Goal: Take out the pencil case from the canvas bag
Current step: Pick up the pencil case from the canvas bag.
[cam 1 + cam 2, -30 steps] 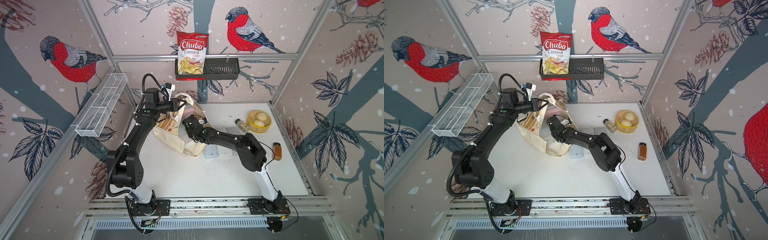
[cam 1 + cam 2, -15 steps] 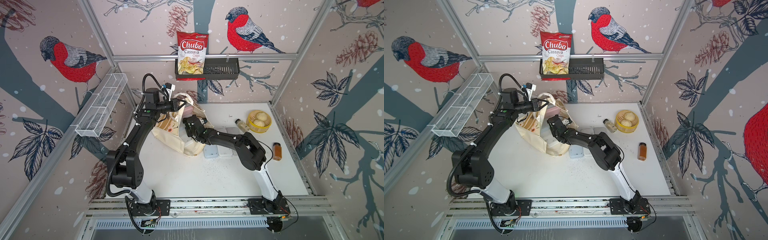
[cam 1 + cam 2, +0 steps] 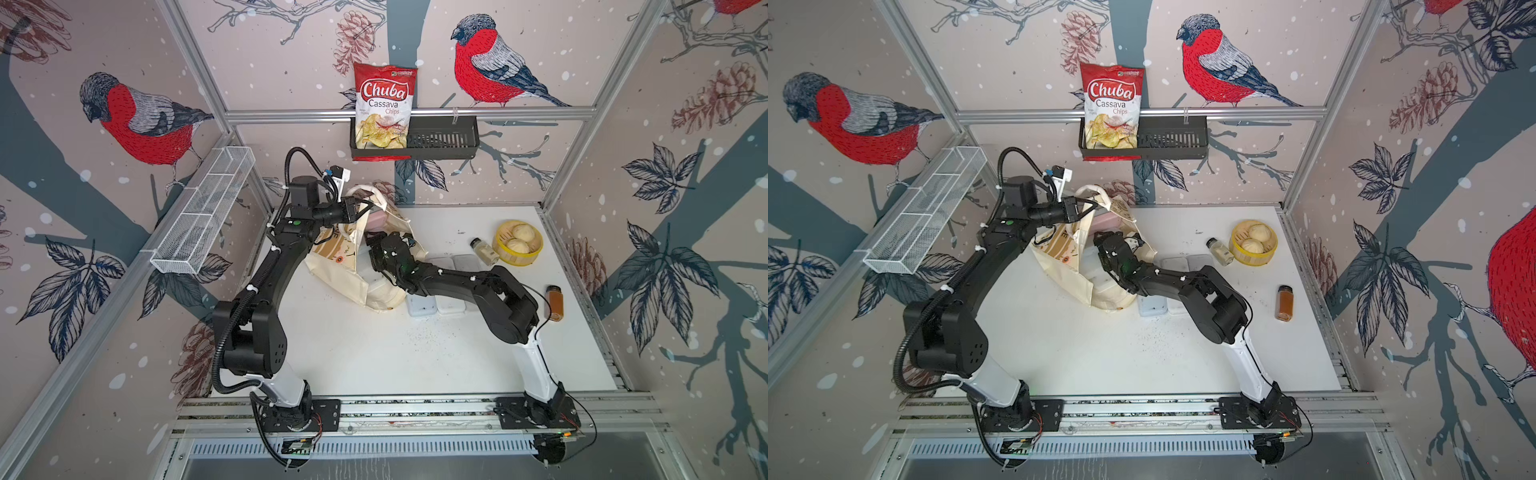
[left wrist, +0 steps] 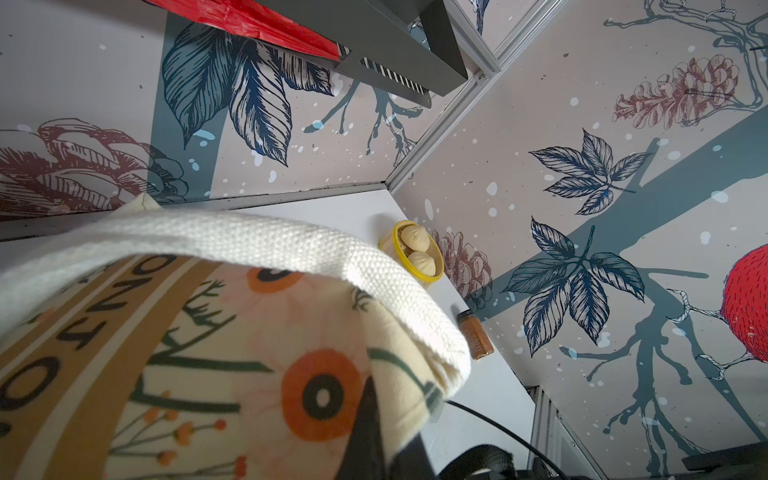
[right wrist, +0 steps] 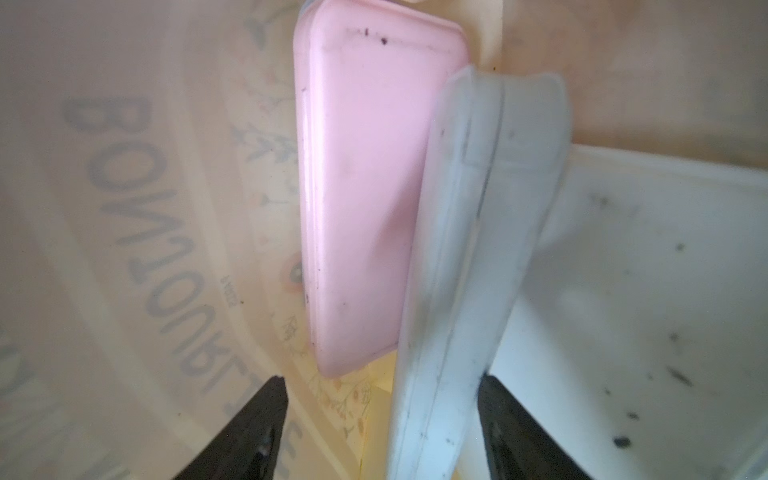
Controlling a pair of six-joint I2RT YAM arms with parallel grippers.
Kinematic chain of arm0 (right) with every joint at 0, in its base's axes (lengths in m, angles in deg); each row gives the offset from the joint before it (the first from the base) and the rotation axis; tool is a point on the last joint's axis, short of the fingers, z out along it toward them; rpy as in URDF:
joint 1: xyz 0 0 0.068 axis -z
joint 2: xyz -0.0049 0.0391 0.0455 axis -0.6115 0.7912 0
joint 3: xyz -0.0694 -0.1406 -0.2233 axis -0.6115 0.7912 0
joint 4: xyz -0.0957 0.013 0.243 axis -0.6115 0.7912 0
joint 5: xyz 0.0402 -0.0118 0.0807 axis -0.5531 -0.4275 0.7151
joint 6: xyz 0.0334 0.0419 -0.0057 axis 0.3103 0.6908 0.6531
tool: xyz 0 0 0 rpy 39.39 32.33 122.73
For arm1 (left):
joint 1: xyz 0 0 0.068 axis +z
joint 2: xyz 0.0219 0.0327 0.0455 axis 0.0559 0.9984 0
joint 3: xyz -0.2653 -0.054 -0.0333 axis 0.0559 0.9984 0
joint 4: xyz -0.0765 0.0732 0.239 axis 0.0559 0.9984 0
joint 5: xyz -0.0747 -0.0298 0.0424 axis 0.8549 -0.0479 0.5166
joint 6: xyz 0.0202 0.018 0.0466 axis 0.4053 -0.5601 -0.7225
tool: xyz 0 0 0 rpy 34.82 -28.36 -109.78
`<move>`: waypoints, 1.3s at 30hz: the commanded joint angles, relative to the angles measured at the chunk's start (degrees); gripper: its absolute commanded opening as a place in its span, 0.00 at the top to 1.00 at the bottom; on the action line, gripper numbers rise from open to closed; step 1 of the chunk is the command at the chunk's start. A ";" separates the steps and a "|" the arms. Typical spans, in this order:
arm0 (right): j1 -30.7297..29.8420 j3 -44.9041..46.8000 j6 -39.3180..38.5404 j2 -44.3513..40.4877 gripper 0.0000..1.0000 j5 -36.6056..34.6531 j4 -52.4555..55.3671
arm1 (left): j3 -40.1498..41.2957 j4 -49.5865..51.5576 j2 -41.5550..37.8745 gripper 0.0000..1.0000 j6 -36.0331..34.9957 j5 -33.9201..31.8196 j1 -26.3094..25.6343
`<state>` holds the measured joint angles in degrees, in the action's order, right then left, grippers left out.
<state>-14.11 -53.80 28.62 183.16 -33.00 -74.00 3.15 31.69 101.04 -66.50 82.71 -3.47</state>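
Straddling pale case (image 5: 465, 249) edge, right gripper (image 5: 379, 386)

Top centre: Chuba chips bag (image 3: 384, 108) in black wall basket (image 3: 444, 143) — wire basket (image 3: 203, 212) at left. Right of centre: yellow steamer (image 3: 497, 245) holding two buns (image 3: 521, 230), clear jar (image 3: 484, 251) just beside it — amber jar (image 3: 555, 303) lower right.

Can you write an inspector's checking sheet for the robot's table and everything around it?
Surface: white table, dark specks scattered.
Job's things: canvas bag slumped, handle lifted; pink pencil case and pale pencil case inside.
Clutter: pale cases beside the bag; steamer basket with buns; clear jar; amber jar.
Grippers: left gripper shut on the handle; right gripper open around the pale pencil case.
Cables: black hose loops off the left arm.
Surroundings: bird-print walls; chips bag in black wall basket; wire basket.
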 commanded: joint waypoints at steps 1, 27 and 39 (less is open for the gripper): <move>0.35 -0.84 -0.14 0.47 0.26 0.67 -2.49 | -0.80 -3.59 -0.28 1.00 -0.40 2.94 -0.22; 1.02 -2.97 0.46 3.51 0.28 -0.51 -9.48 | -0.95 -2.93 -0.06 1.00 -1.01 3.03 -1.26; 1.10 -3.97 4.81 6.91 0.30 1.59 -4.07 | -1.14 -2.61 -0.06 1.00 -1.19 2.83 -1.31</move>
<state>-13.02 -56.88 31.92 189.43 -31.93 -78.26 2.78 32.56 101.45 -67.29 82.45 -4.67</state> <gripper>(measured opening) 0.707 0.058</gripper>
